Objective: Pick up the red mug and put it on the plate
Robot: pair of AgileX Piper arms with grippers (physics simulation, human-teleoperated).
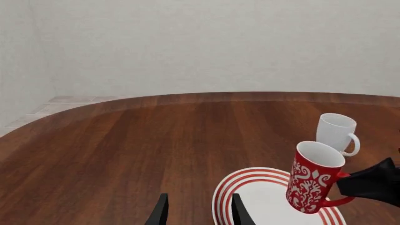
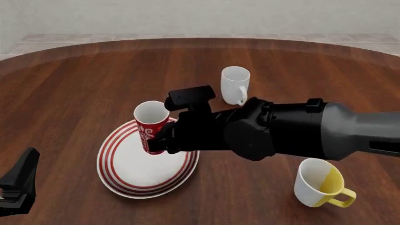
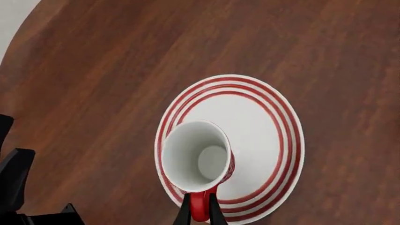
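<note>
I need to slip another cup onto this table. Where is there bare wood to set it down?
Free: the wide stretch of table left of the white mug and beyond the plate; also the far wood behind that mug. Crowded: over the plate, where the right tool holds the red mug, and the near right by the white-and-yellow mug.

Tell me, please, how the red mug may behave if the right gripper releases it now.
The red mug is tilted, held by its handle in the right gripper, so it would probably rock or tip when released. It looks rigid and glazed, likely slippery and breakable. On its side, the cylinder could roll off the plate.
</note>
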